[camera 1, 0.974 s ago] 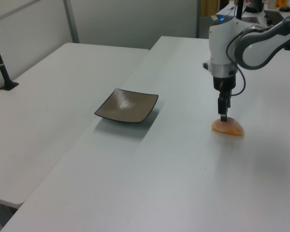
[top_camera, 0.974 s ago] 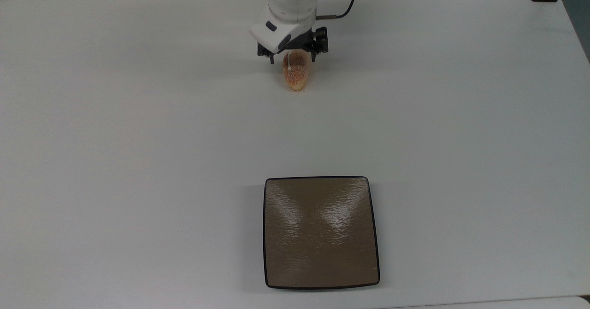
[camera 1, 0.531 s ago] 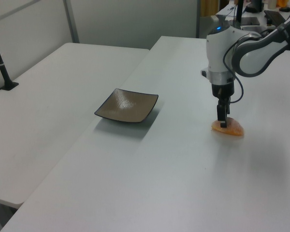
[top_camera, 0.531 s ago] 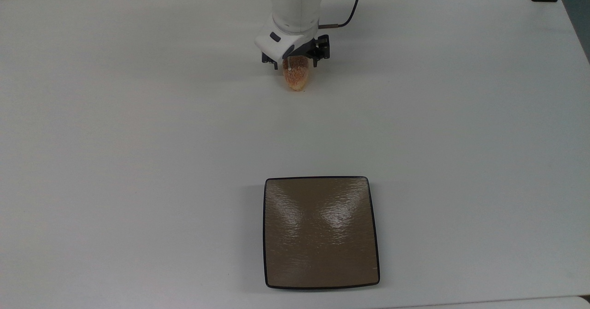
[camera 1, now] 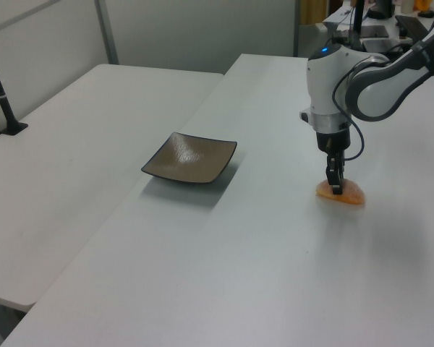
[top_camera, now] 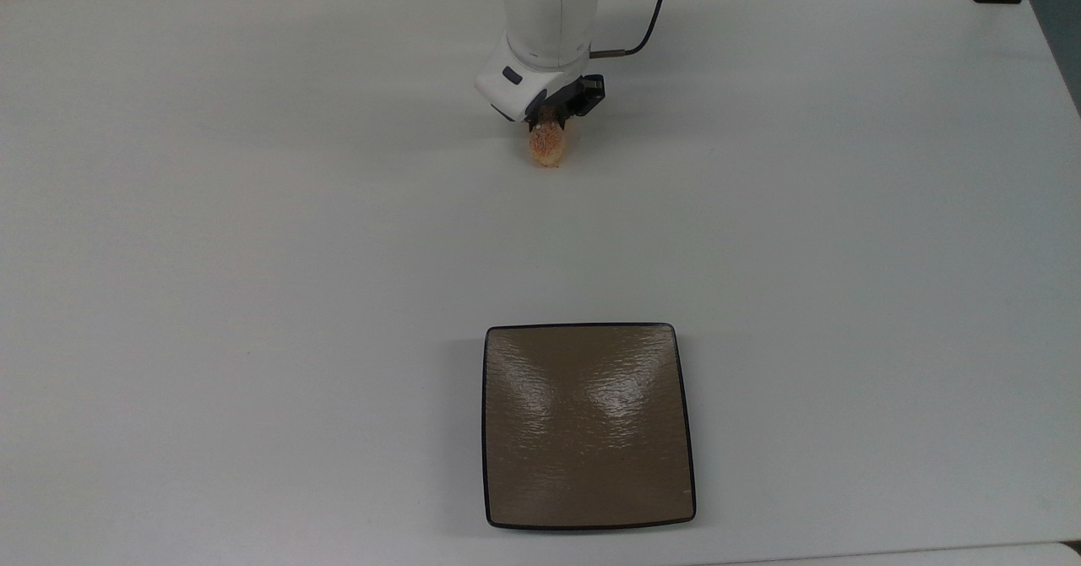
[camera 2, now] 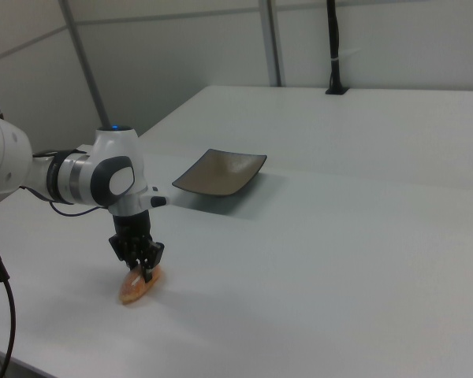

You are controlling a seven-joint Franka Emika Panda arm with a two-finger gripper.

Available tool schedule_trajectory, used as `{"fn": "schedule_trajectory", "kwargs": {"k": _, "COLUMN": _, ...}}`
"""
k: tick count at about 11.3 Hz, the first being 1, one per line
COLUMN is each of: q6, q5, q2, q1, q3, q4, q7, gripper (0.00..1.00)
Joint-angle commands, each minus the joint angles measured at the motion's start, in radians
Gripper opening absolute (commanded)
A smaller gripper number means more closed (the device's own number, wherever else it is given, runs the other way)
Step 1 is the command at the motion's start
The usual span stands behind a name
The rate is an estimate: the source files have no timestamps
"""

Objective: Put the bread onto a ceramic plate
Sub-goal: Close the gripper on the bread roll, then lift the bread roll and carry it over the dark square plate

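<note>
One gripper [top_camera: 553,118] down on the bread [top_camera: 547,147], jaws seemingly pinched on it, pickup underway; next, lift and carry to the ceramic plate [top_camera: 589,425] well apart across the worktop [top_camera: 253,253].

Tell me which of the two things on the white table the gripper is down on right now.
The bread, the small speckled orange bun. The gripper is lowered right onto it, while the ceramic plate, square, brown and far larger, lies bare and apart.

bread [top_camera: 549,145] on table [top_camera: 253,211] at end effector [top_camera: 553,118], ceramic plate [top_camera: 588,425] well apart, nearer top view's bottom edge
</note>
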Motion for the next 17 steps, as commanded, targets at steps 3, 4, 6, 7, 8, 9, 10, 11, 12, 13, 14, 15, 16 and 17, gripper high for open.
{"fn": "schedule_trajectory", "kwargs": {"k": 3, "q6": 0.018, "q5": 0.003, "q2": -0.028, "q1": -0.005, "q3": 0.0, "q4": 0.015, "q7": 0.041, "gripper": 0.34}}
{"fn": "schedule_trajectory", "kwargs": {"k": 4, "q6": 0.02, "q5": 0.006, "q2": -0.027, "q1": -0.006, "q3": 0.0, "q4": 0.034, "q7": 0.05, "gripper": 0.34}}
{"fn": "schedule_trajectory", "kwargs": {"k": 6, "q6": 0.02, "q5": 0.012, "q2": -0.016, "q1": -0.011, "q3": -0.002, "q4": 0.098, "q7": 0.079, "gripper": 0.34}}
{"fn": "schedule_trajectory", "kwargs": {"k": 7, "q6": 0.021, "q5": 0.012, "q2": 0.001, "q1": -0.011, "q3": -0.006, "q4": 0.148, "q7": 0.096, "gripper": 0.34}}
{"fn": "schedule_trajectory", "kwargs": {"k": 8, "q6": 0.021, "q5": 0.014, "q2": 0.028, "q1": -0.014, "q3": -0.009, "q4": 0.207, "q7": 0.109, "gripper": 0.34}}
{"fn": "schedule_trajectory", "kwargs": {"k": 9, "q6": 0.02, "q5": 0.014, "q2": 0.065, "q1": -0.023, "q3": -0.011, "q4": 0.274, "q7": 0.139, "gripper": 0.34}}
{"fn": "schedule_trajectory", "kwargs": {"k": 10, "q6": 0.02, "q5": 0.012, "q2": 0.108, "q1": -0.026, "q3": -0.011, "q4": 0.349, "q7": 0.177, "gripper": 0.34}}
{"fn": "schedule_trajectory", "kwargs": {"k": 11, "q6": 0.021, "q5": 0.011, "q2": 0.145, "q1": -0.026, "q3": -0.011, "q4": 0.424, "q7": 0.211, "gripper": 0.34}}
{"fn": "schedule_trajectory", "kwargs": {"k": 12, "q6": 0.021, "q5": 0.006, "q2": 0.187, "q1": -0.026, "q3": -0.011, "q4": 0.493, "q7": 0.237, "gripper": 0.34}}
{"fn": "schedule_trajectory", "kwargs": {"k": 13, "q6": 0.023, "q5": -0.001, "q2": 0.224, "q1": -0.025, "q3": -0.011, "q4": 0.556, "q7": 0.262, "gripper": 0.34}}
{"fn": "schedule_trajectory", "kwargs": {"k": 14, "q6": 0.026, "q5": -0.015, "q2": 0.263, "q1": -0.02, "q3": -0.017, "q4": 0.608, "q7": 0.274, "gripper": 0.34}}
{"fn": "schedule_trajectory", "kwargs": {"k": 15, "q6": 0.041, "q5": -0.017, "q2": 0.306, "q1": -0.014, "q3": -0.028, "q4": 0.665, "q7": 0.29, "gripper": 0.34}}
{"fn": "schedule_trajectory", "kwargs": {"k": 16, "q6": 0.101, "q5": -0.026, "q2": 0.336, "q1": 0.013, "q3": -0.043, "q4": 0.684, "q7": 0.313, "gripper": 0.34}}
{"fn": "schedule_trajectory", "kwargs": {"k": 17, "q6": 0.171, "q5": -0.044, "q2": 0.361, "q1": 0.042, "q3": -0.078, "q4": 0.686, "q7": 0.348, "gripper": 0.34}}
